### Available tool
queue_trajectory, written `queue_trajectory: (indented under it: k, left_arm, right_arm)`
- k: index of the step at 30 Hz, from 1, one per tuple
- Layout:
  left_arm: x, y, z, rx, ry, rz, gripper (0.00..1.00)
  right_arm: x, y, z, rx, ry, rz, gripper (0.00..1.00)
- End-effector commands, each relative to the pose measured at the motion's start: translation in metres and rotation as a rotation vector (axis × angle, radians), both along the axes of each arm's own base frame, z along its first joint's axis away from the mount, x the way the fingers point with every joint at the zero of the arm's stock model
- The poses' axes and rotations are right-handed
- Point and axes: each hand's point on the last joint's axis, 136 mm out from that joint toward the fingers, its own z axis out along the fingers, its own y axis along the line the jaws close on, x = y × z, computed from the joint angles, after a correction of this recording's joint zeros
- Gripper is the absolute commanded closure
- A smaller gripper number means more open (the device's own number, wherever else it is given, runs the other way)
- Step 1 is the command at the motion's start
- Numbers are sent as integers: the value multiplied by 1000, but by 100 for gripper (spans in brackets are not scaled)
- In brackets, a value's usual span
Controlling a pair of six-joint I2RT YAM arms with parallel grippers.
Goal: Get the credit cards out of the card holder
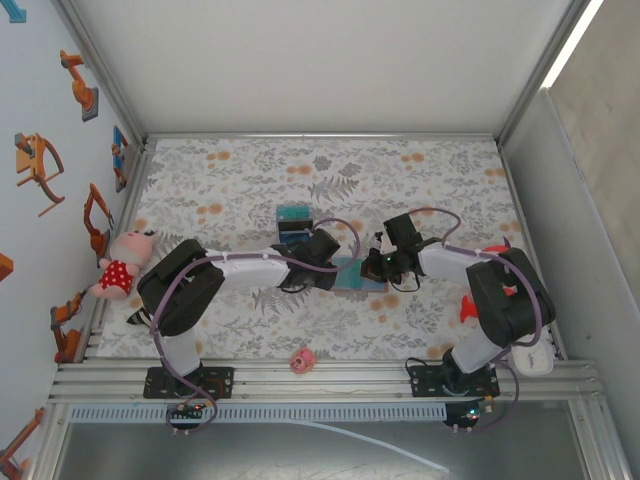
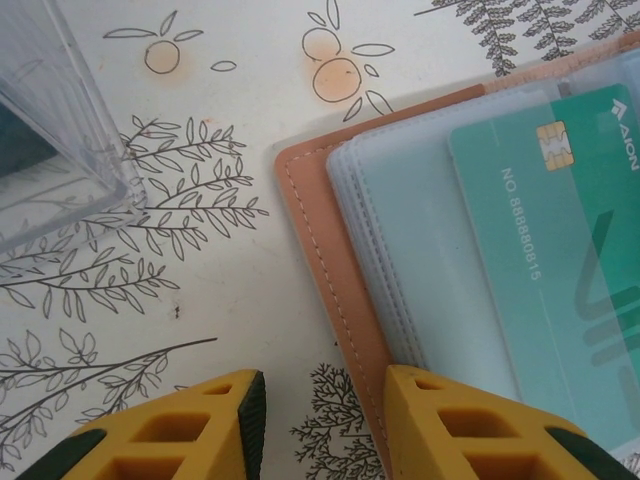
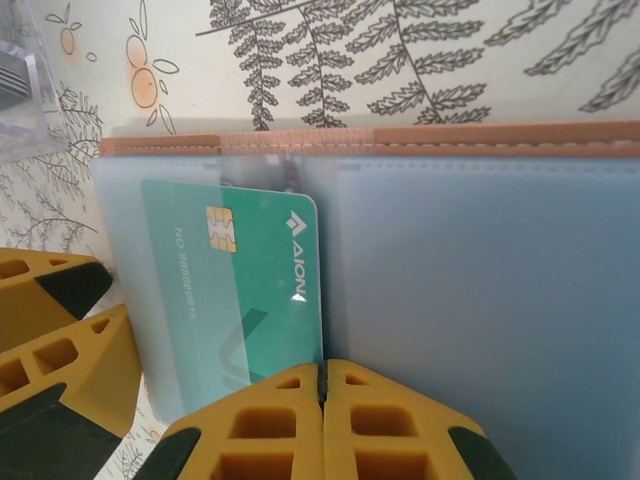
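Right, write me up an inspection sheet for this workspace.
Surface: floral cloth covers the table and lies flat.
Job's things: card holder lies open on the cloth; a teal card sits in a clear pocket.
Clutter: clear plastic box beside the holder; small pink toy at the near edge; plush doll at the left edge; red object half hidden by the right arm.
Grippers: left gripper open, one finger over the holder's tan edge; right gripper shut at the card's lower corner, grip unclear.
Cables: purple cables loop over the cloth near the holder.
Surroundings: white walls, aluminium frame, robot stickers on the left wall.
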Motion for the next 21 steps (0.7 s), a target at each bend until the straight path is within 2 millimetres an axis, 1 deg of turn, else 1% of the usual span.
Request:
queue_trajectory:
  k: [1, 5, 7, 9, 11, 17, 21]
  left_arm:
    - [-1, -1, 16, -8, -18, -14, 61]
    - [4, -5, 31, -33, -54, -15, 54]
    - [7, -7, 37, -37, -76, -18, 52]
    - [10, -8, 39, -34, -89, -24, 50]
    - [12, -11, 39, -26, -96, -35, 50]
    - [15, -18, 29, -1, -91, -59, 49]
    - [15, -18, 21, 31, -84, -71, 50]
  right_arm:
    - [6, -2, 12, -19, -38, 6, 100]
    - [7, 0, 15, -9, -44, 6, 100]
    - [7, 1, 16, -5, -47, 6, 100]
    - [8, 1, 17, -2, -50, 6, 100]
    - [9, 1, 18, -1, -52, 6, 100]
    - [9, 2, 20, 3, -54, 8, 100]
    - [10, 2, 21, 2, -58, 11, 100]
